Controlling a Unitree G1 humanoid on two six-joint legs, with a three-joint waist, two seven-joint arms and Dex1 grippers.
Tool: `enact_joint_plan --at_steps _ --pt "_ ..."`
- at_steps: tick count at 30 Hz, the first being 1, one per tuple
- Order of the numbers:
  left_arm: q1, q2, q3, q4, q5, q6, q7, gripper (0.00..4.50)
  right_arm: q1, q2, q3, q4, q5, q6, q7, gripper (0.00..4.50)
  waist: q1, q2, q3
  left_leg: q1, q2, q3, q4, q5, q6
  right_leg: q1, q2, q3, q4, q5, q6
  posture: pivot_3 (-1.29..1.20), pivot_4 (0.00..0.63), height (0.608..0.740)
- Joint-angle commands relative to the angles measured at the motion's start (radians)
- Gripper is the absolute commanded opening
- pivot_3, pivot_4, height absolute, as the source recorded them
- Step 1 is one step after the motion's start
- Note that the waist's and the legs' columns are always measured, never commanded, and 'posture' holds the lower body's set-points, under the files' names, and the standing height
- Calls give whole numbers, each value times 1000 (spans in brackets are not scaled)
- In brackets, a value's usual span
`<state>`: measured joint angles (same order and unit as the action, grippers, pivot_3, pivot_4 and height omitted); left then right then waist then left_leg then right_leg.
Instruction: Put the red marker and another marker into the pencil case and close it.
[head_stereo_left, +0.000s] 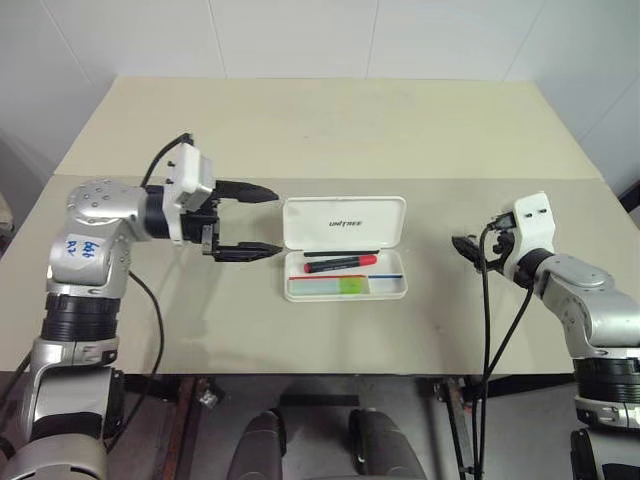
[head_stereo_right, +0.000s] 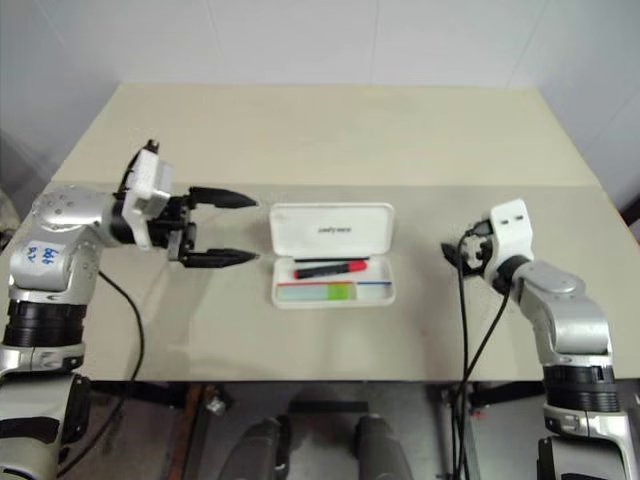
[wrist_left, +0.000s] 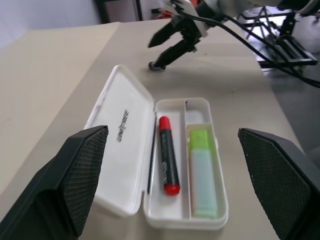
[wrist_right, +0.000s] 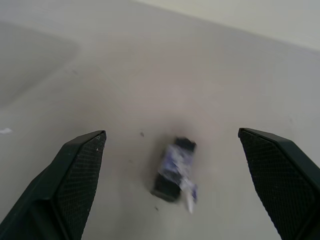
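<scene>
Claws (head_stereo_left: 262, 220) apart; pencil case (head_stereo_left: 345, 222) open.

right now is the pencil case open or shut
Open: the pencil case has its lid folded back flat, with the red marker and a flat green item lying inside.

Beige table (head_stereo_left: 330, 130) — open white pencil case (head_stereo_left: 345, 248) mid-table, small dark object (wrist_right: 175, 167) nr right side

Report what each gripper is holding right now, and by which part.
Nothing is held. The left gripper and right gripper both have open, empty jaws. The red marker and a flat green item lie in the open pencil case.
</scene>
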<state>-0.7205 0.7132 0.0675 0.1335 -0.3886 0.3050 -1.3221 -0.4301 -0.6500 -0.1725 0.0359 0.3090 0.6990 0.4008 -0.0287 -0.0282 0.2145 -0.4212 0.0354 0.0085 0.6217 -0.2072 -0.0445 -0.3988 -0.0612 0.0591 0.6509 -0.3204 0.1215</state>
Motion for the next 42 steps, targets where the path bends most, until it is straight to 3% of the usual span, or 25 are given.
enact_joint_plan --at_steps 1,7,8,10,20,25,30,35,42 --pt "8 24 43 -11 -17 -39 13 4477 -30 4 -16 2 -19 20 -27 4500 0 0 0 0 0 0 0 0 0 0 0 0 0 0 0 0 150 740" --pt "16 25 47 -18 -29 -46 22 4477 -43 15 -9 3 -24 48 -23 4500 -1 0 0 0 0 0 0 0 0 0 0 0 0 0 0 0 150 740" --pt "16 22 46 -18 -31 -47 25 4498 -47 27 -4 7 -20 52 -21 4312 -1 0 0 0 0 0 0 0 0 0 0 0 0 0 0 0 150 740" --pt "13 15 46 -17 -32 -54 34 4500 -52 55 -3 19 -13 60 -26 3872 -3 0 0 0 0 0 0 0 0 0 0 0 0 0 0 0 150 740" --pt "-6 20 40 9 -29 -82 37 4500 -30 49 -1 38 -34 93 -12 375 2 0 0 0 0 0 0 0 0 0 0 0 0 1 1 0 150 740" --pt "-19 11 30 22 -26 -100 35 4500 -54 21 20 65 -45 3 56 366 0 0 0 0 0 0 0 0 1 0 0 0 0 1 1 0 150 740" --pt "-30 17 21 54 -19 -128 14 4500 -73 -108 113 64 -34 -331 470 366 -1 0 0 0 0 1 -1 0 1 0 0 0 -4 1 2 0 150 740" --pt "-24 14 16 68 -23 -142 -6 4500 -116 -170 178 48 35 -460 819 366 -7 0 0 0 0 2 -2 -1 3 1 1 0 -6 2 3 0 150 740" --pt "14 2 10 28 -38 -129 -4 4500 -203 -111 296 27 47 -486 998 366 -8 0 0 0 1 2 -1 -1 3 1 1 0 -5 2 3 0 150 740"
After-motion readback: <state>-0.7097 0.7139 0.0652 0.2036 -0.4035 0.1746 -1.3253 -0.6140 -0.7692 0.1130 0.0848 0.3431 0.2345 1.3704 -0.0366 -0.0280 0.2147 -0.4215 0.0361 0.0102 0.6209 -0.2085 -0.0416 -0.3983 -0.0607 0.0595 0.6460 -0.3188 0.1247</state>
